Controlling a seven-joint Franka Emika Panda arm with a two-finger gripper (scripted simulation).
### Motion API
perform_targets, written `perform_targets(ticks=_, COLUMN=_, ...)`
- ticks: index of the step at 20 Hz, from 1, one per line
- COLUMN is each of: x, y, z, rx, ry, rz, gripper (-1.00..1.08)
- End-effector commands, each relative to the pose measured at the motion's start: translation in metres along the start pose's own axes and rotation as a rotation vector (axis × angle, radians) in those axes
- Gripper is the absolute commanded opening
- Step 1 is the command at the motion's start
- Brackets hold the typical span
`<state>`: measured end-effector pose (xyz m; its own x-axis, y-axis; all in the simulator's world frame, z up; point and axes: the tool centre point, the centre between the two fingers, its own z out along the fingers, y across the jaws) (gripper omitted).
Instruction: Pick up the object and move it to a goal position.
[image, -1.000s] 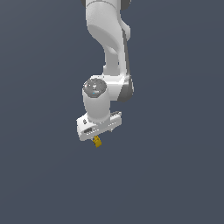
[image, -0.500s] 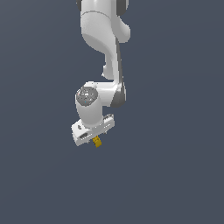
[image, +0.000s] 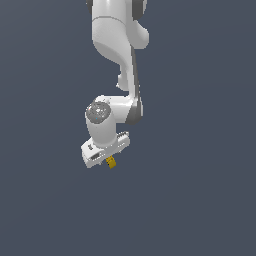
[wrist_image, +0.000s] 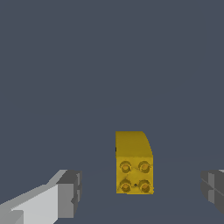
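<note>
One white Franka arm (image: 117, 60) in the exterior view, coming down from the top edge against a flat slate-grey backdrop (image: 200, 150). Its white gripper (image: 107, 161) hangs at the low end, tilted. The tiny mustard-yellow blocky piece (image: 112, 162) shows just under the gripper body, at the fingers; contact can't be read from this view, it's too small.

Wrist view: same yellow block (wrist_image: 134, 162), upright, with four round studs in a two-by-two grid on the near face and a rounded far edge. It sits between the two grey-padded fingers (wrist_image: 70, 193), closer to the finger with the white body than to the other. Clear grey gap on both sides of the block, so the jaws are spread apart and neither pad touches it. Gripper (wrist_image: 142, 192) holds nothing. Plain grey surface (wrist_image: 109, 65) fills everything else.
</note>
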<state>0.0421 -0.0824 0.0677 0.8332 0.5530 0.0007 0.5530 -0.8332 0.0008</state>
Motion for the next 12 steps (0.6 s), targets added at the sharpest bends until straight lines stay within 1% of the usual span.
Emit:
perform_targets(ticks=1, x=-0.001, y=0.000, z=0.008, rx=0.001, ry=-0.001, rz=0.000, gripper=1.00)
perform_targets(ticks=7, x=-0.001, y=-0.001, z=0.038, rx=0.001, ry=-0.001, rz=-0.003, gripper=1.00)
perform_targets(ticks=12, x=-0.001, y=0.000, z=0.046, rx=0.001, ry=-0.001, rz=-0.003, gripper=1.00)
